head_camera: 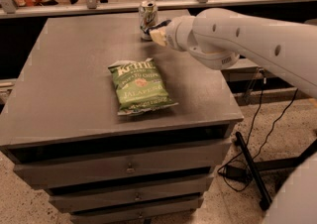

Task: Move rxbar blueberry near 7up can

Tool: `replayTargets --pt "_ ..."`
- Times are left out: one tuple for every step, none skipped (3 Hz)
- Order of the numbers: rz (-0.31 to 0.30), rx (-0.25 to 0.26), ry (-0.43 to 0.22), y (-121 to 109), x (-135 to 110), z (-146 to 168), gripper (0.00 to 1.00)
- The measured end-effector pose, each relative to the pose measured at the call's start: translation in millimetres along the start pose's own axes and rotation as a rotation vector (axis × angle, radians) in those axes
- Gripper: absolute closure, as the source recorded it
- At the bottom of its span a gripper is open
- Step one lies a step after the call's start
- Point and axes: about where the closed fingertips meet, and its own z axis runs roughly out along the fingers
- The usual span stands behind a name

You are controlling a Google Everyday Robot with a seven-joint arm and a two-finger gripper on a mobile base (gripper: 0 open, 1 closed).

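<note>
Although partly hidden behind the wrist (pixel 181 32), can be made out at the far side of the desk (pixel 74 79): rxbar blueberry (pixel 159 23), a dark sliver with a pale end, at the tip of the pincer (pixel 157 32) and just beside the 7up can (pixel 147 15). Sits there, presumably, to satisfy "near". Cannot tell whether clamped on the bar or loosened from it. Reaches in from the right, white forearm (pixel 257 39) stretched low over the desk's back corner, wrist aimed at the can. Leaves the green chip bag (pixel 141 86) flat mid-desk, well apart. Looks close to done; calls for backing away without knocking the upright can.
</note>
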Motion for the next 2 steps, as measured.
replayTargets --pt "-0.010 -0.025 0.011 5.1 3.5 -5.8 0.01" --pt "-0.013 -0.030 0.025 1.3 10.8 -21.0 0.00"
